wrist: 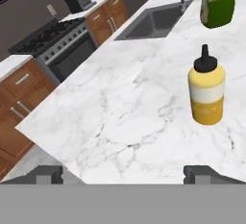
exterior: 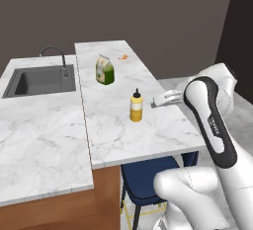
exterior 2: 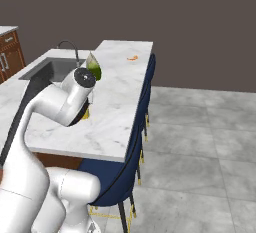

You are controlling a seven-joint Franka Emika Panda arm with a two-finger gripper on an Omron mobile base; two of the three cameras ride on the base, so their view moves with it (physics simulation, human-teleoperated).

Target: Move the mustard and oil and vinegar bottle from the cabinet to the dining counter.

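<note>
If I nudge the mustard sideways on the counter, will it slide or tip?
The mustard stands upright, taller than wide, so a high push probably tips it. Its rounded body would likely roll once down. The smooth marble dining counter may let it slide if pushed low.

The arm (exterior: pixel 207 120) is made of rounded glossy white shells. A dark band with small pale lettering is seen along one link, and dark joint rings.

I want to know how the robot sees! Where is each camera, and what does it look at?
Left base view: behind the arm's left, facing the dining counter; white arm lower right.
Right base view: behind its right, along that counter; arm lower left.
Hand view: on the hand, over the open gripper.
All three show the mustard and green pouch.
</note>
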